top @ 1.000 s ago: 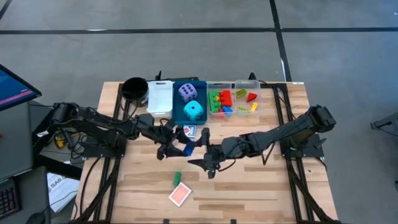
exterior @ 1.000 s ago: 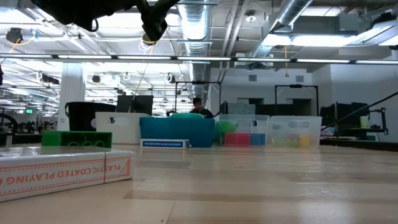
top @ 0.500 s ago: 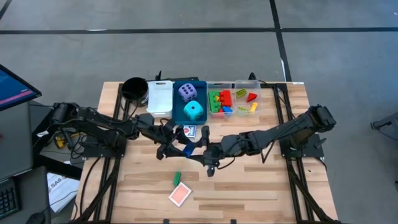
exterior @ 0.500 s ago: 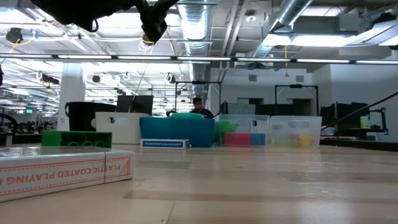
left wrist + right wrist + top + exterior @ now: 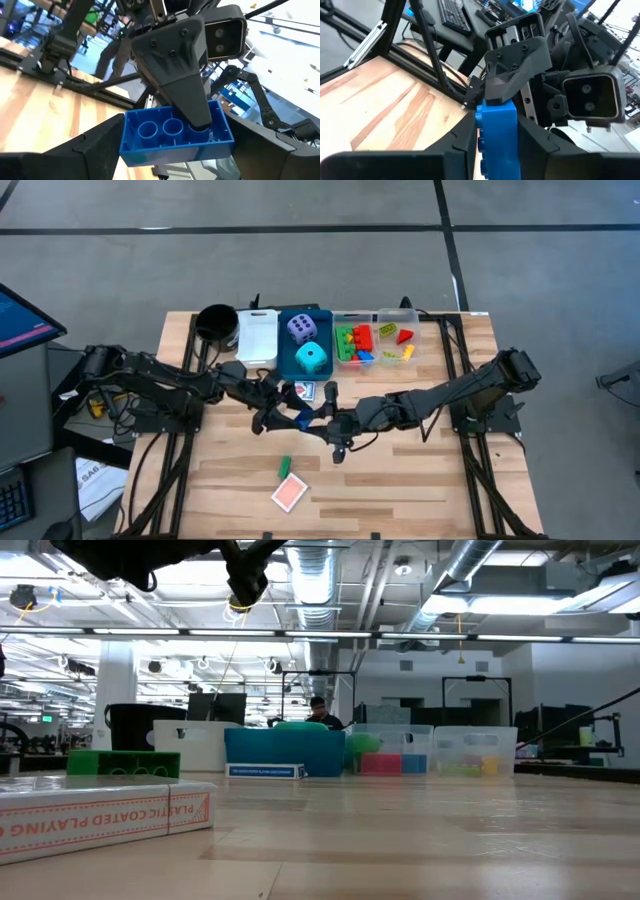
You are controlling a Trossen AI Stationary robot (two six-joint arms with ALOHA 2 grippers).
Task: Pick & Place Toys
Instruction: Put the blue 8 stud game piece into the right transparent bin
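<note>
Both grippers are meeting mid-table, just in front of the blue bin [image 5: 306, 345], sharing one blue brick [image 5: 175, 132]. The left gripper [image 5: 283, 416] is clamping it between its fingers, and the right gripper [image 5: 328, 423] is squeezing it from the other side, though from above it's hard to tell how firmly. A green brick [image 5: 284, 467] and card deck [image 5: 289, 493] are sitting near the front edge.

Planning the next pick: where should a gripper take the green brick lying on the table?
Come from straight above, jaws across its narrow width at mid-length: the green brick lies flat, long sides bare. The red card box lies close off its front end. Left gripper and right gripper meet on the blue brick at mid-table.
</note>
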